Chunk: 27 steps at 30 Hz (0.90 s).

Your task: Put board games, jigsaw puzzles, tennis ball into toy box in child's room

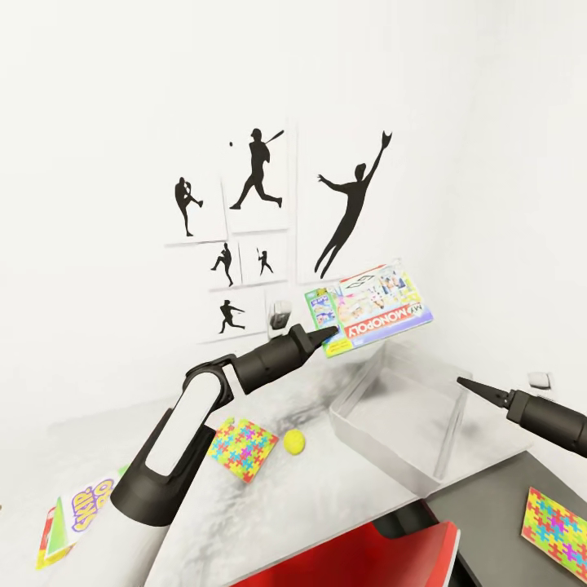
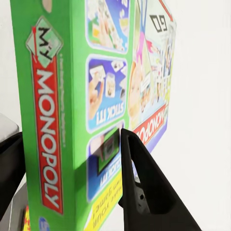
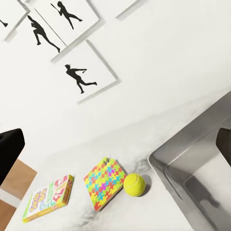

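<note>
My left gripper (image 1: 328,334) is shut on the edge of the Monopoly board game (image 1: 371,308), holding it tilted in the air above the far side of the grey toy box (image 1: 399,416). The left wrist view shows the box (image 2: 53,120) clamped between both fingers (image 2: 144,187). To the right of the toy box, my right gripper (image 1: 471,385) is open and empty, with its fingers (image 3: 9,149) spread wide. A jigsaw puzzle (image 1: 242,448) and the tennis ball (image 1: 294,442) lie on the marbled table (image 1: 98,432), left of the toy box. A second puzzle (image 1: 557,522) lies on the dark section. The Skip-Bo game (image 1: 77,518) rests at the table's left end.
A red chair (image 1: 359,554) stands at the table's near edge, below the toy box. Baseball silhouette posters (image 1: 257,171) hang on the white wall behind. In the right wrist view, the Skip-Bo box (image 3: 48,198), puzzle (image 3: 106,183) and ball (image 3: 134,184) lie in a row beside the toy box (image 3: 192,173).
</note>
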Motion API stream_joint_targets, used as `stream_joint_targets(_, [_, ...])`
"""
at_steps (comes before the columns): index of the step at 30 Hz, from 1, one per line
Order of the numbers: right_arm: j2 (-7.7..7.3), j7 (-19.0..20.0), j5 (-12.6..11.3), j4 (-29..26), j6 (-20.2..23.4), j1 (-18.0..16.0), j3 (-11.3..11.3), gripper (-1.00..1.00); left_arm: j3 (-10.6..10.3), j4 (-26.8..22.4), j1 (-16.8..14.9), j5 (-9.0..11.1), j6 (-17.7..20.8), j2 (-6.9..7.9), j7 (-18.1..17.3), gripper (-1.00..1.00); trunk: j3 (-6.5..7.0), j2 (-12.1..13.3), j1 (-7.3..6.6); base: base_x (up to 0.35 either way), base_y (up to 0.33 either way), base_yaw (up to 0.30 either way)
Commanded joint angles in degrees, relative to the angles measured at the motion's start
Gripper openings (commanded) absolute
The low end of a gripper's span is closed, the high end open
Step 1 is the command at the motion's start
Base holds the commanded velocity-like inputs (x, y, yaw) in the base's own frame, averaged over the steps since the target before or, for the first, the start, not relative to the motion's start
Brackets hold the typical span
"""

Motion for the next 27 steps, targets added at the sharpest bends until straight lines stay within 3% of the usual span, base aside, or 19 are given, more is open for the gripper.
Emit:
stream_joint_targets(1, [-0.01,0.3,0.2,0.0,0.2,-0.1,0.0,1.0,0.0,0.0,-0.1,0.4,0.2,-0.02,0.3,-1.0,-0.13,-0.1,0.04,0.0,0.0,0.0])
stream_joint_targets(27, [-0.29,0.5,-0.5,-0.5,0.9,-0.6,-0.2,1.0,-0.6,-0.5,-0.7,1.0,0.5,0.21,0.9,-1.0,-0.13,-0.1,0.04,0.0,0.0,0.0])
